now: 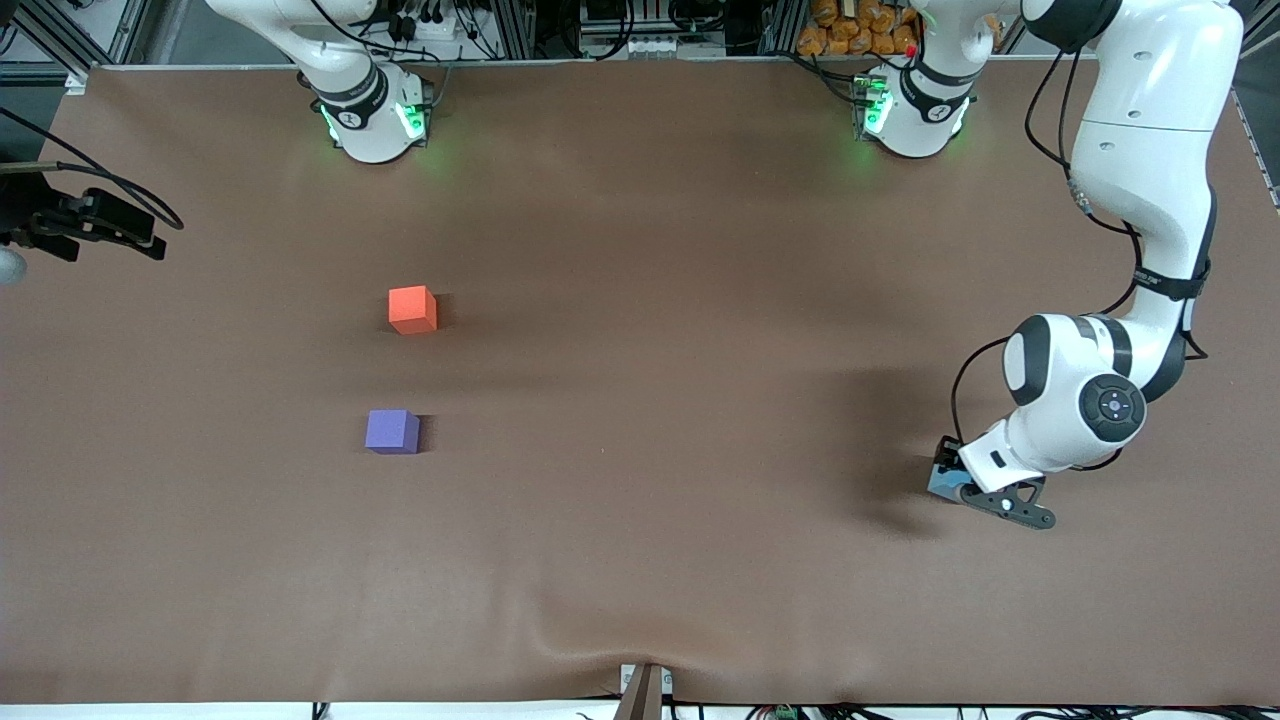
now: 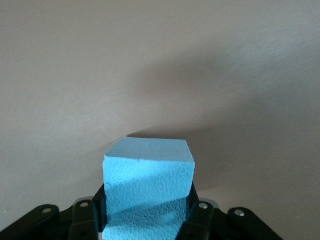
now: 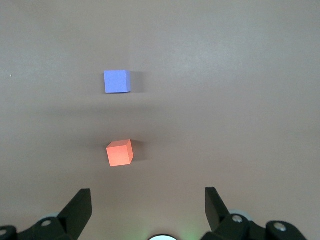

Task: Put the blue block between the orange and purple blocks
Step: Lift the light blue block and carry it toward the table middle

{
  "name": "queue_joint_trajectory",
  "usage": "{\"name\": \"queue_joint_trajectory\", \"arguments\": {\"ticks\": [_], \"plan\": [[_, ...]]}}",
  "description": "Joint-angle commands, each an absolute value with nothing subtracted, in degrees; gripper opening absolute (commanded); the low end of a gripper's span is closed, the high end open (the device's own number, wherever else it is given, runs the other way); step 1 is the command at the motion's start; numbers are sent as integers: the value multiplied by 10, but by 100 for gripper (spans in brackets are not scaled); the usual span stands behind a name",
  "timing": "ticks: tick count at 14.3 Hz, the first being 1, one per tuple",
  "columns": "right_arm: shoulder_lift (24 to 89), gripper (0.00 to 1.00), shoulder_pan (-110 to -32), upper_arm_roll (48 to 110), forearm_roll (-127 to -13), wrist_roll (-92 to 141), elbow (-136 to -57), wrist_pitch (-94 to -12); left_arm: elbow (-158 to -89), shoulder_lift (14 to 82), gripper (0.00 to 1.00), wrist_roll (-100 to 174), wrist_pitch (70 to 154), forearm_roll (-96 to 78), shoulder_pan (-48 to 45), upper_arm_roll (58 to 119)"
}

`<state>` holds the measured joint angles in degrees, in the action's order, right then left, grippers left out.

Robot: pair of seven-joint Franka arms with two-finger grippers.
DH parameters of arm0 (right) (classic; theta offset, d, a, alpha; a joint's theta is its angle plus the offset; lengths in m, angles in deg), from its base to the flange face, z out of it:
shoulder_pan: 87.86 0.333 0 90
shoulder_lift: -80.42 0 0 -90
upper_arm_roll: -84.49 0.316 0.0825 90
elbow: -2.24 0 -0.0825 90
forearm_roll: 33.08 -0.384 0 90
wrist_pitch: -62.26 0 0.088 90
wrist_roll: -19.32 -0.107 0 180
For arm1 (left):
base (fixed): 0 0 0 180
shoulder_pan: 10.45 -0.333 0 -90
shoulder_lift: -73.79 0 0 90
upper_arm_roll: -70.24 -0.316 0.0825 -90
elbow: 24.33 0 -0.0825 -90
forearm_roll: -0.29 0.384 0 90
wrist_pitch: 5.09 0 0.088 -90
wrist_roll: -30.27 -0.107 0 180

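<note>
The blue block (image 2: 148, 187) sits between the fingers of my left gripper (image 2: 148, 207), which press on two opposite sides of it. In the front view the left gripper (image 1: 958, 484) is low at the table, toward the left arm's end, and only a sliver of the blue block (image 1: 941, 488) shows beneath it. The orange block (image 1: 412, 309) and the purple block (image 1: 392, 431) stand apart toward the right arm's end, the purple one nearer the front camera. My right gripper (image 3: 147, 191) hangs open and empty above the table near the orange block (image 3: 120, 152), with the purple block (image 3: 117, 81) past it.
The brown table mat (image 1: 650, 400) stretches between the blue block and the other two. A black device on cables (image 1: 90, 222) juts in at the right arm's end. A small bracket (image 1: 643, 690) sits at the table's front edge.
</note>
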<state>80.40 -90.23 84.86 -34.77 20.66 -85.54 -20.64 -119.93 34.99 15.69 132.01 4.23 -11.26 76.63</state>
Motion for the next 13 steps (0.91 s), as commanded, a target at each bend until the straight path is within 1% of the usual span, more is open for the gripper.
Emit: {"name": "queue_joint_trajectory", "arguments": {"ticks": [1,5,6,9,11,13], "plan": [[807,100,-916,857,-357,201,-857,-206,-1196,373,0,200,1318,45,-97,787],[807,100,-916,857,-357,201,-857,-206,-1193,394,0,299,1309,44,-95,851],[807,100,-916,857,-357,201,-857,-206,-1189,399,0,323,1294,45,-95,866],[807,100,-916,857,-357,201,-857,-206,-1146,402,0,420,1240,45,-87,918],[807,100,-916,857,-357,201,-857,-206,-1115,402,0,482,1221,45,-54,922],[807,100,-915,857,-358,201,-857,-206,-1097,397,0,536,1216,46,-18,922]]}}
